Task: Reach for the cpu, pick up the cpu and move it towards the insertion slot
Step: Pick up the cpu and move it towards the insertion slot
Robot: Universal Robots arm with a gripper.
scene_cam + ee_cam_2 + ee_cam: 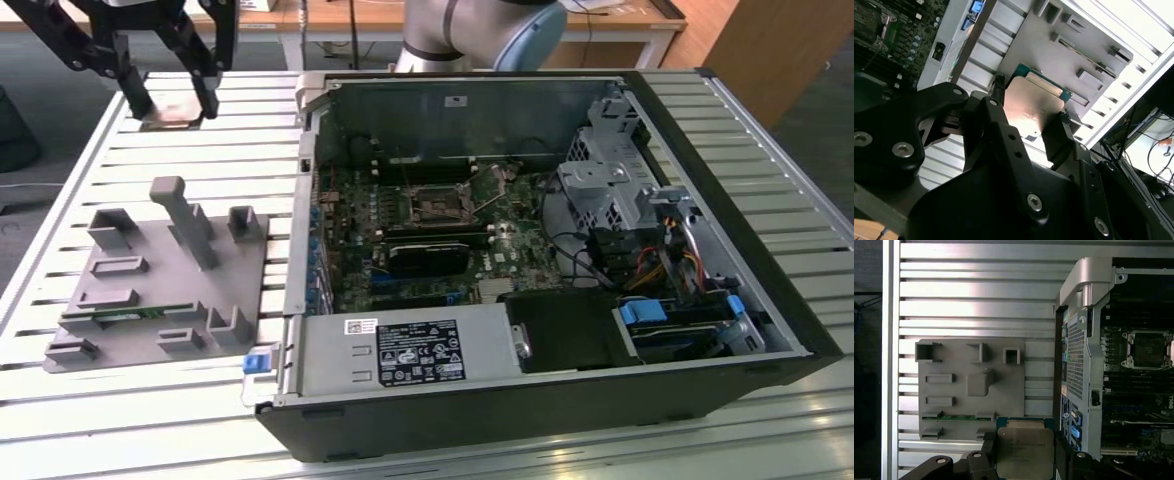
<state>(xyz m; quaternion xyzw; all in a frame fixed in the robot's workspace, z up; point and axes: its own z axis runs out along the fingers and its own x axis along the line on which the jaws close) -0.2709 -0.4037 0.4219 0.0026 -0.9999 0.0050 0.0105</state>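
- gripper (171, 105) is up at the far corner of the slatted table (200, 400), on the exterior view's left, lifted clear of the surface
- it's clamped on the cpu (1025, 453): in both wrist views a finger (1063, 131) sits on each of two opposite edges, the chip flat between them, metal lid facing the first wrist camera
- grey fixture tray (160, 280) lies below the gripper on the table, well apart; the green memory stick (957, 416) sits in one of its slots
- open pc case (534, 250) is off to the gripper's side, toward the exterior view's right
- insertion slot (437, 205) is inside it on the motherboard, shiny frame with a dark centre, well apart from the gripper; the silver case wall (1074, 340) stands between them
- judgement: cpu is picked, carry to the socket is the step in hand
- to do it well: keep the chip level, hold height until past the case wall, don't let the edge grip slip
- risk: snagging the wall, or tilting the chip in a thin edge hold
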